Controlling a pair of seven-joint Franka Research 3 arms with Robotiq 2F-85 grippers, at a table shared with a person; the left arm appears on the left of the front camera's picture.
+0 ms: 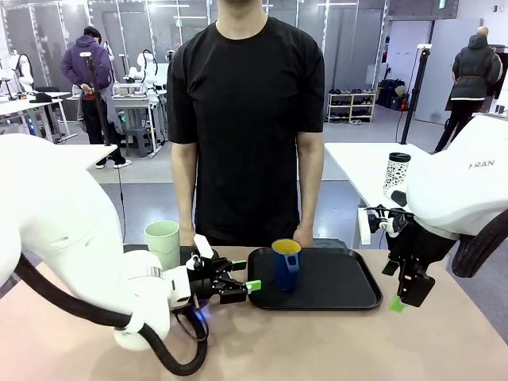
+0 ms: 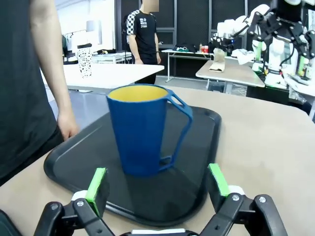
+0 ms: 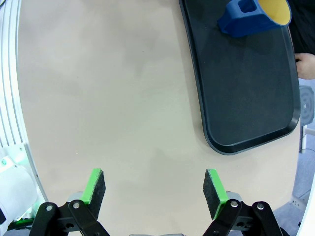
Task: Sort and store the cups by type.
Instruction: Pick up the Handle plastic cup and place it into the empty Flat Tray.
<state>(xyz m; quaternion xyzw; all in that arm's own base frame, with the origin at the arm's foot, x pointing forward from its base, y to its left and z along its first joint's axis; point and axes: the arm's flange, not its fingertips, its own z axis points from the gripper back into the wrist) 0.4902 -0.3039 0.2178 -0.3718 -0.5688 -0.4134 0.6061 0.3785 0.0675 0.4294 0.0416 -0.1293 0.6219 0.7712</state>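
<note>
The dark blue handled mug (image 1: 286, 263) with a yellow inside stands upright on the left part of the black tray (image 1: 341, 286). My left gripper (image 1: 248, 275) is open just left of the tray's edge, pointing at the mug (image 2: 142, 129), nothing between its fingers (image 2: 97, 183). The pale green tumbler (image 1: 163, 243) stands upright on the table behind my left arm. My right gripper (image 1: 401, 302) hangs open over bare table right of the tray (image 3: 251, 93), empty. The mug (image 3: 253, 17) shows at the top of the right wrist view.
A person in black stands at the far edge, hands resting near the tray's back rim (image 1: 302, 237). A white speckled cup with a black lid (image 1: 396, 174) sits on another table behind. Bare tabletop (image 1: 333, 341) lies in front of the tray.
</note>
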